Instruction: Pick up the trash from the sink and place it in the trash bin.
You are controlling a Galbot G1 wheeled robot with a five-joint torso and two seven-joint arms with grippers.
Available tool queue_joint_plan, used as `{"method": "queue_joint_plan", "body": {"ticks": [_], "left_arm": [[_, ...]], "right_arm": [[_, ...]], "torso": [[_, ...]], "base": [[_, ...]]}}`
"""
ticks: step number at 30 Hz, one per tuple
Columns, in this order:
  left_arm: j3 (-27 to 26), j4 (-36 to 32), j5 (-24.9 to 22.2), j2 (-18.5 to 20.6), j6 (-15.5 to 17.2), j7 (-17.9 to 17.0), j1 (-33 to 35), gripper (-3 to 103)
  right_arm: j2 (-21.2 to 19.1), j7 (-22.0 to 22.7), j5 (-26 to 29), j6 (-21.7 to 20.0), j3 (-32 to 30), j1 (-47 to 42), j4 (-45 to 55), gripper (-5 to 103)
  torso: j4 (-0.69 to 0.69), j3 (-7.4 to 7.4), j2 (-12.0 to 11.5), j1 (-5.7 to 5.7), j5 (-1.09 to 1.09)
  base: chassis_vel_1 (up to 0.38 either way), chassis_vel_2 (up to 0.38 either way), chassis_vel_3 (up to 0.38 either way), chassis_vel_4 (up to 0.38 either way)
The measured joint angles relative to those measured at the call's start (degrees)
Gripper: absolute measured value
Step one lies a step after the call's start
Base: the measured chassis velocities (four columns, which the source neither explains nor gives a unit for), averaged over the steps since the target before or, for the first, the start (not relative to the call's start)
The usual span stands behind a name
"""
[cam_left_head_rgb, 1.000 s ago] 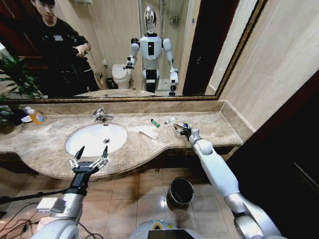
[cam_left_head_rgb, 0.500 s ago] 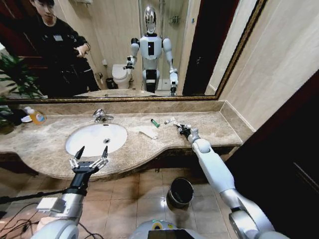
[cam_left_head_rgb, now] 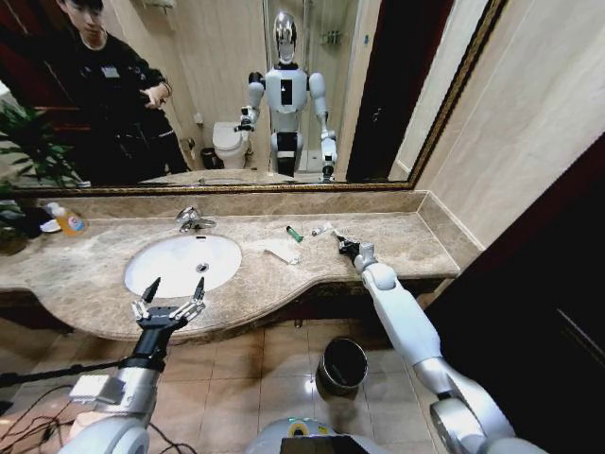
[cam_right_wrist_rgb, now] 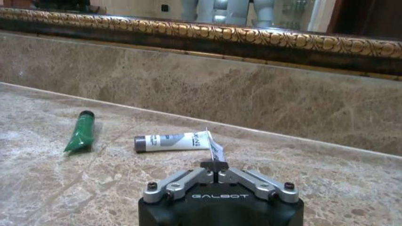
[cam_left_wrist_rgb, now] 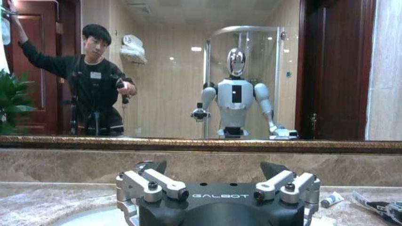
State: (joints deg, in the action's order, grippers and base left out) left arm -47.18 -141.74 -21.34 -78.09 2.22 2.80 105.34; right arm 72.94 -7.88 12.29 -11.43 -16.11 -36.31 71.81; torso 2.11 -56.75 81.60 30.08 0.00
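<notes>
Right gripper (cam_right_wrist_rgb: 215, 165): pinched on a thin wrapper (cam_right_wrist_rgb: 217, 149), about to lift it off the counter (cam_left_head_rgb: 397, 241) for the bin (cam_left_head_rgb: 342, 364). Left gripper (cam_left_head_rgb: 171, 291): spread wide, idle before the sink (cam_left_head_rgb: 142, 260).

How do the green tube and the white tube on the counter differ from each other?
The green tube is plain green with a black cap; the white tube is white with a grey band and printed marks. The green tube points toward the wall; the white tube lies along it. The white tube lies just ahead of the right gripper, the green tube farther to the side. Both are small and lie flat on the marble counter.
</notes>
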Motion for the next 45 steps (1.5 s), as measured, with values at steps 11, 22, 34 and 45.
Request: {"method": "queue_joint_plan", "body": {"ticks": [11,22,34,45], "left_arm": [[0.0,0.0,0.0,0.0,0.0,0.0,0.0,100],[0.0,0.0,0.0,0.0,0.0,0.0,0.0,100],[0.0,0.0,0.0,0.0,0.0,0.0,0.0,100],[0.0,0.0,0.0,0.0,0.0,0.0,0.0,100]], "right_arm": [[-1.9,0.8,1.6,-1.3,-0.7,-2.3,4.0,0],[-5.2,2.1,3.8,-1.7,-4.2,-8.6,11.1,0],[-8.7,2.2,5.4,-2.3,-11.6,-22.2,23.3,0],[-6.8,3.0,7.9,-1.8,-14.7,-40.3,38.3,0]], "torso": [[0.0,0.0,0.0,0.0,0.0],[0.0,0.0,0.0,0.0,0.01],[-0.01,0.01,0.0,-0.01,0.0],[-0.01,0.01,0.0,-0.01,0.0]], "base": [[0.0,0.0,0.0,0.0],[0.0,0.0,0.0,0.0],[0.0,0.0,0.0,0.0],[0.0,0.0,0.0,0.0]]}}
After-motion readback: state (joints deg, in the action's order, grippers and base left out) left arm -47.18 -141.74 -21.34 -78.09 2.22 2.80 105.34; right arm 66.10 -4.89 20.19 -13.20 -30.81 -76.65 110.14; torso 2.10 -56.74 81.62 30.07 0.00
